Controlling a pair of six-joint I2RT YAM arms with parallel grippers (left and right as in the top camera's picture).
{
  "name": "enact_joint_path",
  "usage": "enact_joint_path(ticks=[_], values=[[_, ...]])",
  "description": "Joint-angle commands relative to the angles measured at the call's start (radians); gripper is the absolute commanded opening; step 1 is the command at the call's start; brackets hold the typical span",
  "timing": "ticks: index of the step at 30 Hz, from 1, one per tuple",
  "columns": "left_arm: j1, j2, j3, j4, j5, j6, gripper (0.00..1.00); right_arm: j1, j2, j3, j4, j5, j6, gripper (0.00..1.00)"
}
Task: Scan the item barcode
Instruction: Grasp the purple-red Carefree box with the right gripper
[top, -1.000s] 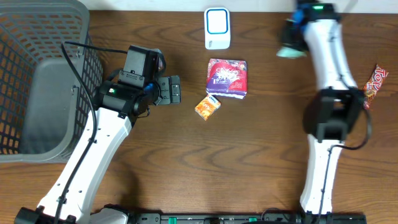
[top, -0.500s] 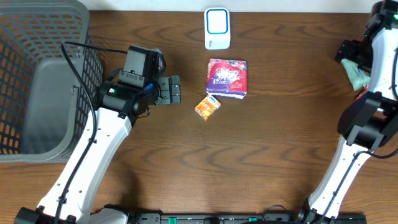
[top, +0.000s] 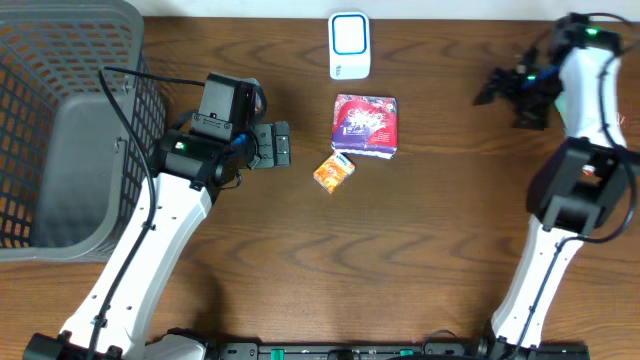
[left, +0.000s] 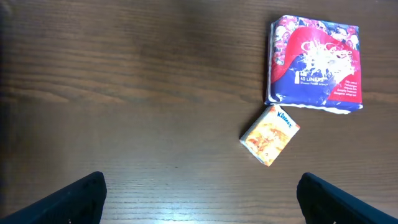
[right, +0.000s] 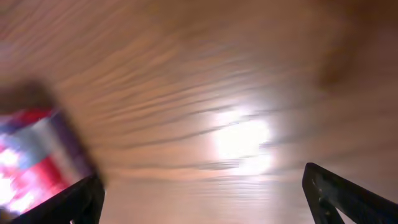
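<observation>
Basket (top: 60, 60) flanks spread left pincer (top: 283, 145); liner pack (top: 366, 125), tissue packet (top: 334, 171), scanner (top: 349, 45) separate it from spread right pincer (top: 505, 102).

L arm (top: 150, 245) & R arm (top: 585, 85): white links, blk joints, blk cables, green LEDs, blk fingers (left: 68, 202).

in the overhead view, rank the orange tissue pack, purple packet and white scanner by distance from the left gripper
From the left gripper:
1. orange tissue pack, nearest, toward mid-table
2. purple packet, just beyond the pack
3. white scanner, farthest, at the table's far edge
</observation>
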Motion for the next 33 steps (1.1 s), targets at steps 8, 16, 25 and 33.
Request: enact_joint_path(ticks=[8, 16, 25, 33], values=[[0.003, 0.005, 0.013, -0.004, -0.013, 0.009, 0.98, 0.209, -0.039, -0.008, 0.011, -0.209, -0.047, 0.93], [0.003, 0.005, 0.013, -0.004, -0.013, 0.009, 0.98, 0.303, -0.039, -0.105, 0.140, -0.215, 0.041, 0.75], [0.003, 0.005, 0.013, -0.004, -0.013, 0.009, 0.98, 0.355, -0.039, -0.315, 0.296, -0.292, 0.041, 0.38], [0.003, 0.005, 0.013, -0.004, -0.013, 0.009, 0.98, 0.345, -0.100, -0.240, 0.196, -0.082, 0.032, 0.04]])
